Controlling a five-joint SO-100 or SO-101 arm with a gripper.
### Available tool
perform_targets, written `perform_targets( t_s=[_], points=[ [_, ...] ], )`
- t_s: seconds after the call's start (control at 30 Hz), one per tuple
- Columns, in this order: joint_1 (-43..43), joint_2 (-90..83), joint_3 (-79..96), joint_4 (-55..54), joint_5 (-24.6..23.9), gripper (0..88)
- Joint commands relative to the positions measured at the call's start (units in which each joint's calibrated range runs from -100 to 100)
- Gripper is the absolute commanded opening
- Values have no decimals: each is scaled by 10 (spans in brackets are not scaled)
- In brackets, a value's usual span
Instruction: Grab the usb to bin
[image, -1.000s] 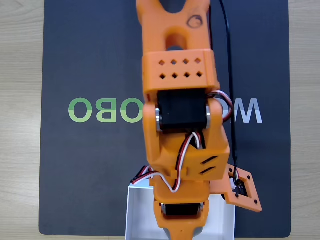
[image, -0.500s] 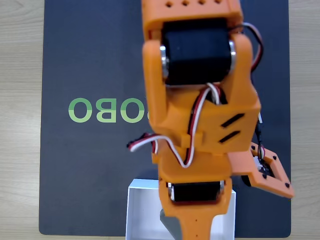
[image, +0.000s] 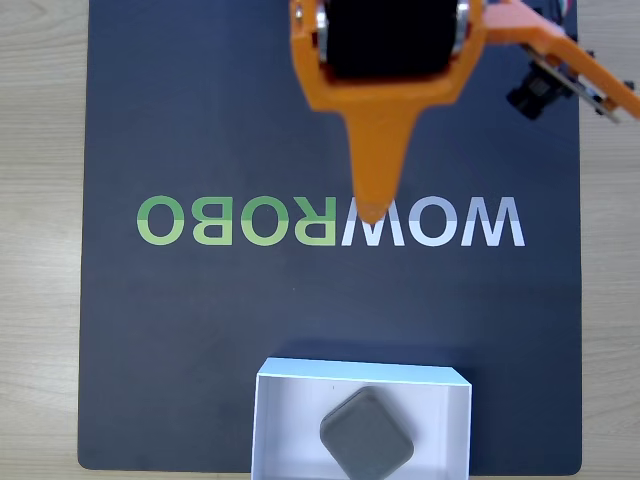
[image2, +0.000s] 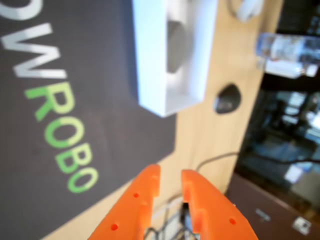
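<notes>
We see little left to go wrong: the usb (image: 366, 433) lies flat inside the bin (image: 285, 420) at 6 o'clock of the fixed view, tilted like a diamond, clear of the walls. Our gripper (image2: 170, 186) is empty in the wrist view, its 2 orange fingers (image2: 142, 200) a narrow gap apart. In our judgement the remaining risk is a trailing cable snagging the light bin on the dark mat (image: 200, 330) and shifting it. Compared with 0.5 s ago, the arm has pulled back from over the bin toward 12 o'clock, uncovering the usb.
</notes>
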Motion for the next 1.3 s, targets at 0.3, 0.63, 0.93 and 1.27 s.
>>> perform_targets(
  t_s=[0.3, 0.63, 0.93, 1.27],
  points=[
    [-1, -479, 545, 0, 4, 51],
    [9, -771, 780, 116, 29, 51],
    [18, -771, 786, 113, 32, 51],
    [17, -771, 786, 113, 33, 52]
  ],
)
